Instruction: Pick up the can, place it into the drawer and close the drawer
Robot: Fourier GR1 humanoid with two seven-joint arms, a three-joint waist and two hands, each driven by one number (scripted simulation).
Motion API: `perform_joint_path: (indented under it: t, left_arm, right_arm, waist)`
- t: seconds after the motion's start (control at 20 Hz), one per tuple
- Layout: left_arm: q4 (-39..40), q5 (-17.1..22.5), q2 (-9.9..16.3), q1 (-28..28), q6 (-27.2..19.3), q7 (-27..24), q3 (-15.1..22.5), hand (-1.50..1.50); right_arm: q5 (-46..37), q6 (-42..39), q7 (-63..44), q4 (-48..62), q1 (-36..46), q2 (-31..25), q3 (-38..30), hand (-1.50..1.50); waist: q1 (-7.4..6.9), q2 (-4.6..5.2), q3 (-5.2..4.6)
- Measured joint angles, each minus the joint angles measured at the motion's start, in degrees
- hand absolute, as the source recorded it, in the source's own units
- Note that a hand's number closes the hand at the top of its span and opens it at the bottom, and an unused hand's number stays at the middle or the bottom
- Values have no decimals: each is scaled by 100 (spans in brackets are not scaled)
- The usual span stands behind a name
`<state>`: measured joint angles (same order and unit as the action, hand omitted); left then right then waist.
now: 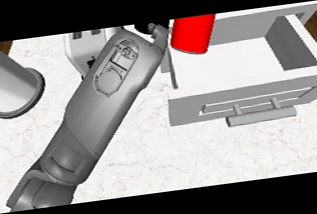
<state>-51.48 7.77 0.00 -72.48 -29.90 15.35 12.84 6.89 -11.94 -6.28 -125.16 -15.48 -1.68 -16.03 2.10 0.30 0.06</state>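
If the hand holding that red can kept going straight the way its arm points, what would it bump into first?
Probably the open drawer's back corner; the left hand, curled on the red can, already sits at the drawer's left wall. Depth is unclear, so it might pass above.

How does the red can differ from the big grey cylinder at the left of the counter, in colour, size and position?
The can is bright red; the cylinder is pale grey. The can looks narrower, the cylinder much wider. The can sits at the rear left corner of the open drawer, close against the black hand; the cylinder stands alone at the counter's left edge, touched by nothing. Both are round-bodied.
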Motion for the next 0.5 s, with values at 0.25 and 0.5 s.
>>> perform_joint_path:
  t: [0.25,0.5]
  left_arm:
    - [639,355,0,-474,-179,-128,264,150]
    - [1399,679,0,-962,-170,-413,308,150]
  right_arm:
    - [-26,-26,88,76,10,-9,-28,-150]
    - [0,-21,-64,-13,99,-18,26,-150]
  waist:
    - [22,5,1]
    - [91,26,3]
